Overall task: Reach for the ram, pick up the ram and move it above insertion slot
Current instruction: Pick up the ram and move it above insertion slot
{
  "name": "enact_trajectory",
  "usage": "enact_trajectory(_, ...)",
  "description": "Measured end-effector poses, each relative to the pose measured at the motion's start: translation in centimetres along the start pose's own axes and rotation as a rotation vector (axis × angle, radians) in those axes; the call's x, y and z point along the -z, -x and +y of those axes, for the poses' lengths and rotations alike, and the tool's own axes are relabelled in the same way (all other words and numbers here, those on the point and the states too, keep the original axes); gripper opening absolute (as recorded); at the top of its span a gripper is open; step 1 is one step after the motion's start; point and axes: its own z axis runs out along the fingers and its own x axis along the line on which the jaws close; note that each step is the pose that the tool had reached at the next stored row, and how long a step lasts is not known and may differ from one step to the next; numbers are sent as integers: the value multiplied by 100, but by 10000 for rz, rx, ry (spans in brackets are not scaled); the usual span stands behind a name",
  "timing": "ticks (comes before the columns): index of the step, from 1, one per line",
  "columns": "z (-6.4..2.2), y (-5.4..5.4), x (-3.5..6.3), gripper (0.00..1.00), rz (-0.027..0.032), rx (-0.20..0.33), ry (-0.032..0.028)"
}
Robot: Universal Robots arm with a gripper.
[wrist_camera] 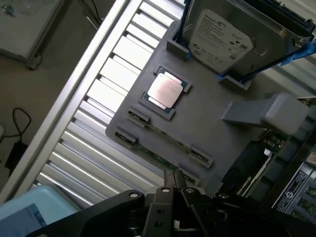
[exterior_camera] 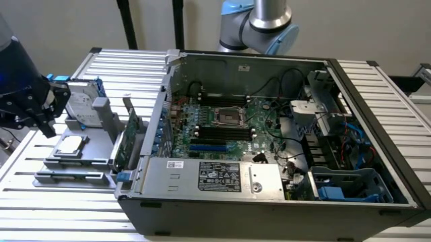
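Since the computer case (exterior_camera: 269, 217) lies open with its board facing up, the slots can be reached from above. The gray tray (exterior_camera: 94, 143), just beside it on the exterior view's left, keeps each spare part in its own holder. My gripper (wrist_camera: 175, 178) hovers over this tray, fingers (wrist_camera: 169, 185) close together and holding nothing. The wrist view adds the detail I need: the ram (wrist_camera: 157, 156) stands on edge between clips, nearly under the fingertips, while the exterior view tells me how the tray sits against the case.

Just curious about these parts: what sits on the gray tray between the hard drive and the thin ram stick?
A square, silver-topped processor chip lies between the hard drive and the ram stick on the gray tray; the wrist view shows it.
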Motion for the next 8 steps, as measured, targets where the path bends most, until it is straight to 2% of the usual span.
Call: enact_trajectory(8,-1,0,-22,11,56,1442,-5)
